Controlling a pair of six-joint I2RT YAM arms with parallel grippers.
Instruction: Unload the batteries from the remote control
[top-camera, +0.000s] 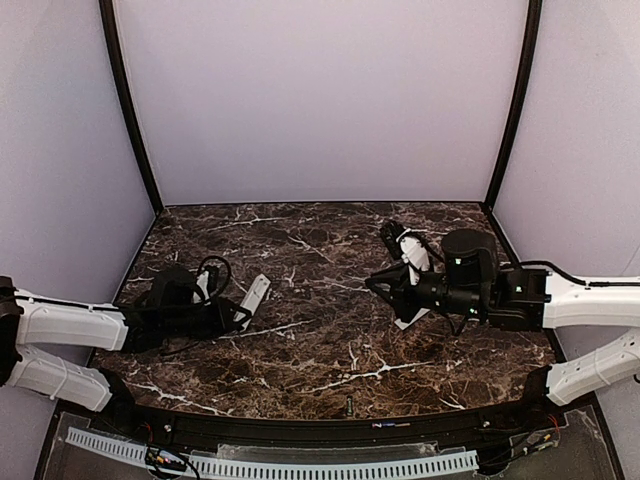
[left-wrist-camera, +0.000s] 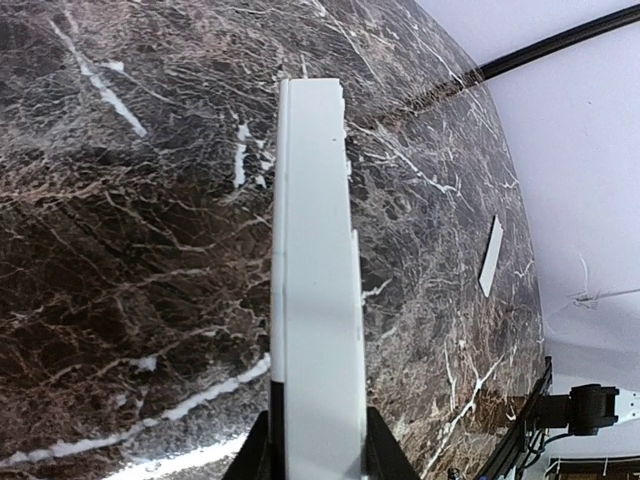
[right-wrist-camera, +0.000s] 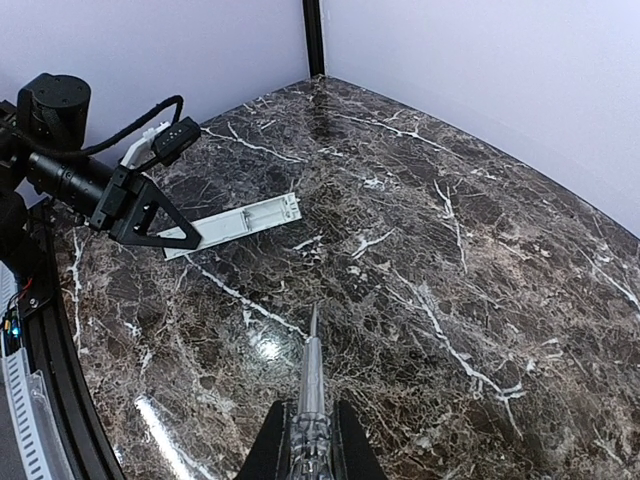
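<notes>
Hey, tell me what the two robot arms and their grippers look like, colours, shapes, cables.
The left arm and right arm have white shells on the long links, with black joints and wrists. The left gripper and right gripper are black, with triangular open-frame fingers. Thin black cables loop over the left wrist and trail along the right arm.

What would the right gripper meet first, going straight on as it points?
Probably the bare table, close beside the free end of the remote control; depth is unclear, so the slim grey piece it holds might touch it.
</notes>
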